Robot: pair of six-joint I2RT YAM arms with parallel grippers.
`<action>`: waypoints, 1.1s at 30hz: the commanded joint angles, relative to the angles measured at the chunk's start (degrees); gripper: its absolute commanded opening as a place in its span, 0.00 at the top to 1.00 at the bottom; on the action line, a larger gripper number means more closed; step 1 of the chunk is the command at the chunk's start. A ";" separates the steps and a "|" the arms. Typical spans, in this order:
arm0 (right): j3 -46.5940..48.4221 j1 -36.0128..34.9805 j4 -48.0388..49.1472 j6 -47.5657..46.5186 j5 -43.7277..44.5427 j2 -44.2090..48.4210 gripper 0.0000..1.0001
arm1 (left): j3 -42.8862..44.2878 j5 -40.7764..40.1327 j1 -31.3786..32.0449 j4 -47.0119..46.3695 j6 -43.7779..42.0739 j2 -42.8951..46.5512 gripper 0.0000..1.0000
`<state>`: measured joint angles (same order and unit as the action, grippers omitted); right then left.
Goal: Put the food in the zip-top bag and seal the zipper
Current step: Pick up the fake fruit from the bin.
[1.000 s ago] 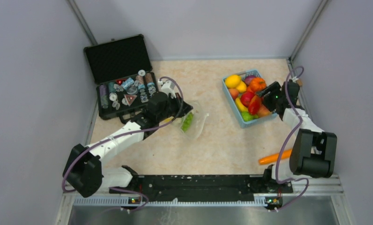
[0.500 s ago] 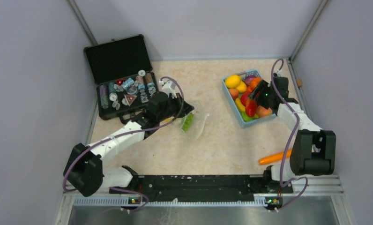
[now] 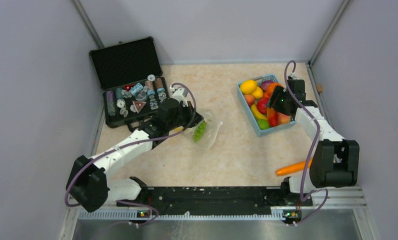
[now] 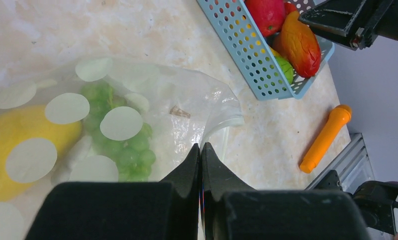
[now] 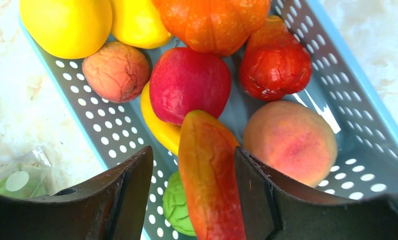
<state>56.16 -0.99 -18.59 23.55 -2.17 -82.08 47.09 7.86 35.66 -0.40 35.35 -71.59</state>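
The clear dotted zip-top bag (image 3: 207, 131) lies mid-table with green grapes (image 4: 118, 145) and a yellow fruit (image 4: 22, 145) inside. My left gripper (image 4: 201, 150) is shut on the bag's rim by the white zipper strip (image 4: 222, 125); it also shows in the top view (image 3: 192, 120). My right gripper (image 5: 192, 152) is open over the light-blue basket (image 5: 107, 145). A long red-orange fruit (image 5: 209, 175) lies between its fingers, against the right finger (image 5: 257, 190) and apart from the left one. The basket also holds several more fruits: yellow, red, orange, peach and green.
An orange carrot (image 3: 293, 167) lies on the table near the right arm's base. An open black case (image 3: 132, 95) of small trinkets stands at the back left. The basket (image 3: 257, 129) sits at the back right, near the wall.
My right gripper has turned but barely shifted, still over the basket's right side. The left gripper and the bag have barely moved.
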 commanded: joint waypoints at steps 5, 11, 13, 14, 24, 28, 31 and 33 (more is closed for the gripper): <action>3.00 -1.20 -3.70 -2.19 4.31 3.83 0.40 | 1.97 -1.77 0.06 -0.07 -1.27 2.95 1.00; 1.62 -1.81 -4.38 -1.54 6.82 2.28 0.42 | 2.22 -1.36 0.08 -0.29 -1.07 3.05 1.00; 0.85 -2.06 -3.82 -1.61 7.29 2.44 0.43 | 2.25 -1.60 0.06 -0.25 -0.99 3.12 1.00; 0.53 -2.00 -3.59 -1.67 7.25 2.39 0.43 | 2.20 -1.74 0.05 -0.37 -0.94 3.15 1.00; -0.24 -2.28 -2.64 -2.14 7.90 0.56 0.46 | 2.22 -1.06 0.08 -1.26 0.15 3.23 1.00; 0.10 -2.46 -3.32 -2.80 7.12 -0.83 0.45 | 1.96 -1.26 0.02 -1.36 0.15 3.20 1.00; 1.02 -2.77 -4.88 -2.79 8.38 -2.37 0.45 | 1.95 -1.01 0.08 -1.44 0.23 3.08 1.00; 1.02 -3.02 -4.73 -2.86 7.54 -2.87 0.45 | 1.79 -1.00 0.05 -1.57 0.20 2.99 1.00</action>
<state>56.21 -2.85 -22.50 21.37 5.56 -83.64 47.16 6.63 35.66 0.23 35.44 -70.00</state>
